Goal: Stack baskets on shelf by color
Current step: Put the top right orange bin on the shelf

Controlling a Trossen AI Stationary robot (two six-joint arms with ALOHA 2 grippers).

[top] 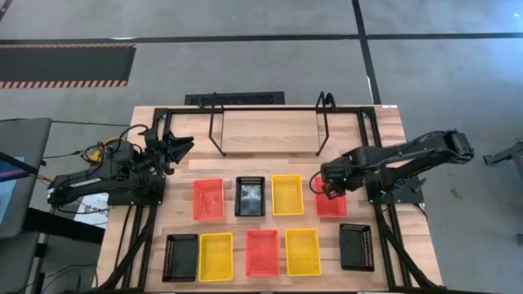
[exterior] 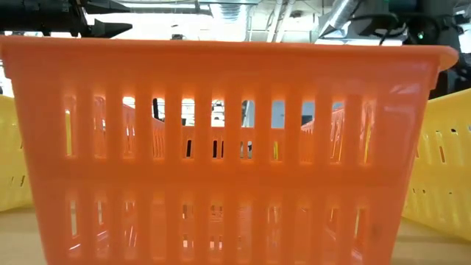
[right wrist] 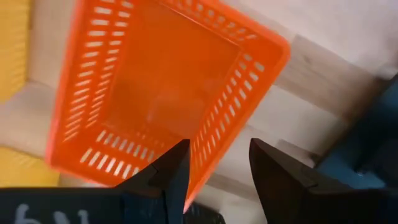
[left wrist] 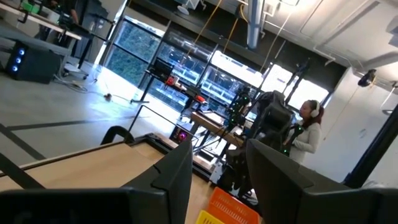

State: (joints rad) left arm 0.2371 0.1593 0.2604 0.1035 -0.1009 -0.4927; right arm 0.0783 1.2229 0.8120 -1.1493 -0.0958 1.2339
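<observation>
Nine baskets lie on the table in two rows, near the shelf, a black rod rack at the far edge. The far row is red, black, yellow and red. My right gripper points down over this last red basket. It is open, one finger over the inside and one outside a wall near a corner, above it and apart. My left gripper waits open at the table's left, held level.
The near row holds black, yellow, red, yellow and black baskets. The red one fills the low view. A person shows in the room beyond the table.
</observation>
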